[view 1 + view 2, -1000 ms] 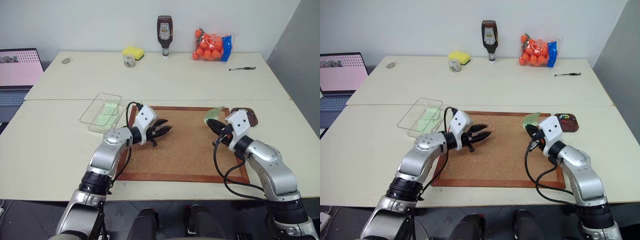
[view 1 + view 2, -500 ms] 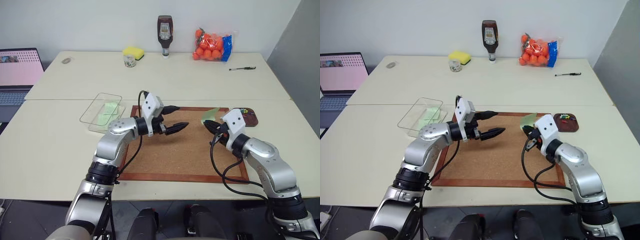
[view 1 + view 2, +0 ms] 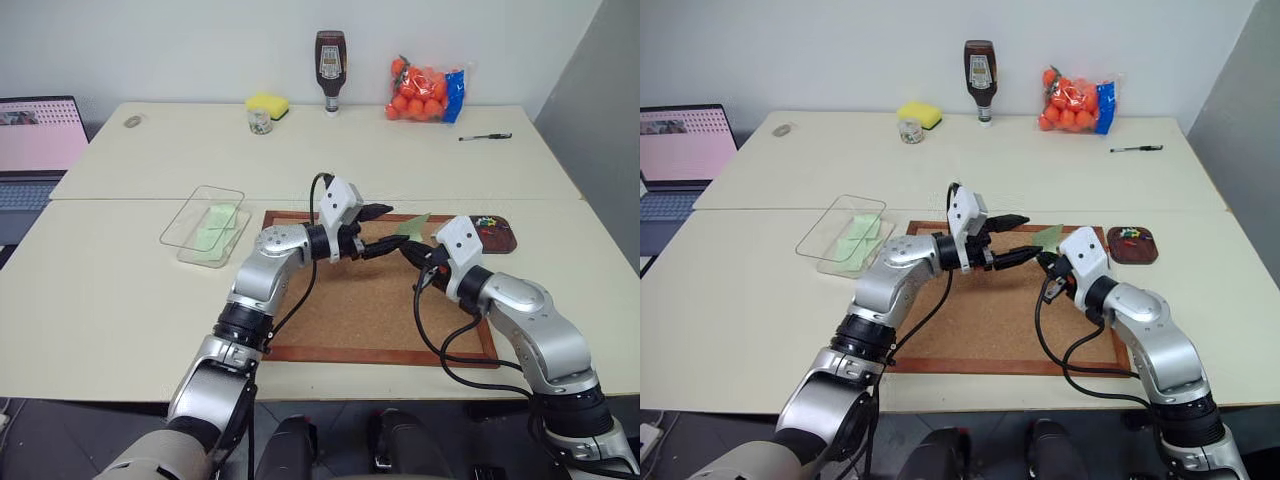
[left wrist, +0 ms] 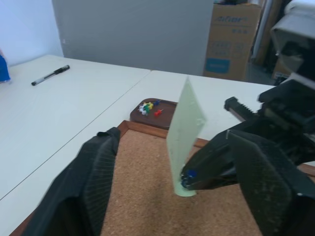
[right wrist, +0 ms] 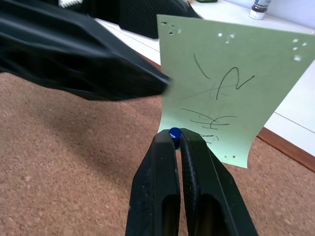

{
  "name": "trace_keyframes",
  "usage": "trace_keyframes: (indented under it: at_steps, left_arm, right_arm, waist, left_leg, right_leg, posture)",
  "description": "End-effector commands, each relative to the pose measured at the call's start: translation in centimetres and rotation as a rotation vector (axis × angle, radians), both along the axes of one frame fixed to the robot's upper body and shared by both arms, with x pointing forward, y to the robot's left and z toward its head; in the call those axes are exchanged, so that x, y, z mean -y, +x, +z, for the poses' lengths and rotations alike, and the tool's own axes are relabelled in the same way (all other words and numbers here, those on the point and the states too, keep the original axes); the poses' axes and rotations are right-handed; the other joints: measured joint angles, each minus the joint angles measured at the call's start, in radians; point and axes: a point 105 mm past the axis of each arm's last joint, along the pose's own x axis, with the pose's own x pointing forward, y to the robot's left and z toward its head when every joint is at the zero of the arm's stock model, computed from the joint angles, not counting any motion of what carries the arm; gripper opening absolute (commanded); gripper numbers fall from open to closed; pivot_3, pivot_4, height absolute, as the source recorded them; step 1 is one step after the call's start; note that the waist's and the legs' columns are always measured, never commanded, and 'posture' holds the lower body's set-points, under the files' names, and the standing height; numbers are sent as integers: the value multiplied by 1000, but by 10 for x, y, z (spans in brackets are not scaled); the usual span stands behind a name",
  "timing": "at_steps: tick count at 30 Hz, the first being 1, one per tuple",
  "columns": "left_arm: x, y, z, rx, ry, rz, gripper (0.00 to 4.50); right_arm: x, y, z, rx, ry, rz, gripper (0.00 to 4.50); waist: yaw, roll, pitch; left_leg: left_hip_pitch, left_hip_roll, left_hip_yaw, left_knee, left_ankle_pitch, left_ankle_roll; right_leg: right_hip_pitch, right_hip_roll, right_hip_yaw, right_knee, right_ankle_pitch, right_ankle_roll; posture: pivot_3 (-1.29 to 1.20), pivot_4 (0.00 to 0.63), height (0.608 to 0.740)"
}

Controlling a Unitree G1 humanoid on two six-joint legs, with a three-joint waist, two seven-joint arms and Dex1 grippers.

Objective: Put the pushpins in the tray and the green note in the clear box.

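Right gripper (image 5: 175, 140): I see fingers pinched tight on blue-headed pushpin (image 5: 174, 132) stuck through green note (image 5: 231, 88); note stands upright above corkboard (image 3: 372, 300). Left gripper (image 3: 1025, 238): fingers spread wide, holding nothing, one each side of note, not touching. Tray (image 3: 1134, 246) just beyond corkboard's right corner, pushpins (image 4: 149, 106) inside. Clear box (image 3: 205, 226) left of corkboard, second green slip (image 3: 214, 225) in it.

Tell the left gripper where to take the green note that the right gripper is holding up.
Pinch the green note by its free upper half, one finger on each flat face, coming in level from the side. It stands upright, and the right gripper clamps its lower edge at a blue pushpin. The left gripper is open astride it.
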Motion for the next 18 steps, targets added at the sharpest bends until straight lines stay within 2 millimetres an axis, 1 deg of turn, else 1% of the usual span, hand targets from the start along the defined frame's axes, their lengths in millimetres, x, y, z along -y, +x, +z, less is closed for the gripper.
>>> trace_keyframes:
  at_steps: [1,2,7,13,14,18]
  left_arm:
    - [9,5,12,70,-1,5,2687]
    - [10,5,12,70,-4,2,2401]
    - [16,4,10,68,-9,-16,1499]
    - [16,2,2,45,22,-28,203]
    - [15,3,0,41,35,-25,60]
    - [12,7,-8,8,70,6,60]
  right_arm:
    - [-8,-4,16,60,11,35,0]
    - [-9,-4,17,61,12,36,0]
    - [-10,-4,18,65,18,36,0]
    - [-10,-3,20,78,20,30,0]
    - [-10,-3,21,83,18,30,0]
    - [-10,-3,24,110,-1,34,0]
  waist:
    - [0,0,0]
    - [-1,0,0]
    - [-1,0,0]
    - [-1,0,0]
    - [-1,0,0]
    - [-1,0,0]
  left_leg:
    - [0,0,0,0,0,0]
    - [0,0,0,0,0,0]
    - [0,0,0,0,0,0]
    - [0,0,0,0,0,0]
    - [0,0,0,0,0,0]
    - [0,0,0,0,0,0]
  right_leg:
    - [0,0,0,0,0,0]
    - [0,0,0,0,0,0]
    - [0,0,0,-1,0,0]
    - [0,0,0,0,0,0]
    - [0,0,0,0,0,0]
    - [0,0,0,0,0,0]
  posture:
    - [0,150,740]
    - [0,150,740]
    - [0,150,740]
    - [0,150,740]
    - [0,150,740]
    - [0,150,740]
